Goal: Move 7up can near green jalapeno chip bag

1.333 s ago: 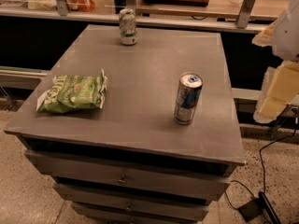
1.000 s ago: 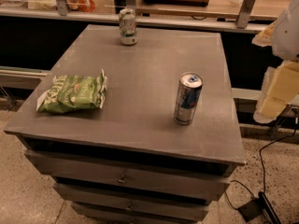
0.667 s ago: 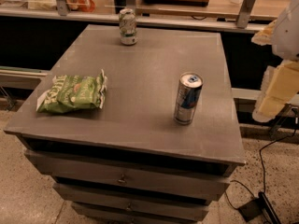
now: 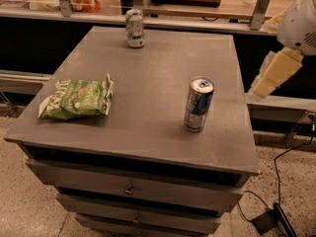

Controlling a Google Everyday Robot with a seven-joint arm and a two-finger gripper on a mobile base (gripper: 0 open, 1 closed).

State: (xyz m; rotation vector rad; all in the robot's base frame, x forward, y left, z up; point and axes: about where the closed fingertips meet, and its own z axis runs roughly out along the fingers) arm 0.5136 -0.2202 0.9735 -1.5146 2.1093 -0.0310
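The white robot arm (image 4: 301, 21) was seen at the pic's right edge, off the side of the grey flat-topped drawer cabinet (image 4: 148, 73) and above its top level. A cream-coloured gripper (image 4: 274, 74) was hung from it, angled down and to the left, w/ nothing held. It was fully apart.

The short silver-topped 7up can w/ pale green and white label (image 4: 135, 28) was stood upright at the far edge of the cabinet top, left of centre. The flat wrinkly light-green jalapeno chip bag (image 4: 76, 98) was laid near the left edge, well apart from the 7up can. A taller slim blue-and-silver can (image 4: 199, 104) was stood upright on the right half, nearer the front.

Vs. the frame approx. 0.7 s before: the gripper was found further back and slightly further left. Both cans and the bag were left unmoved.
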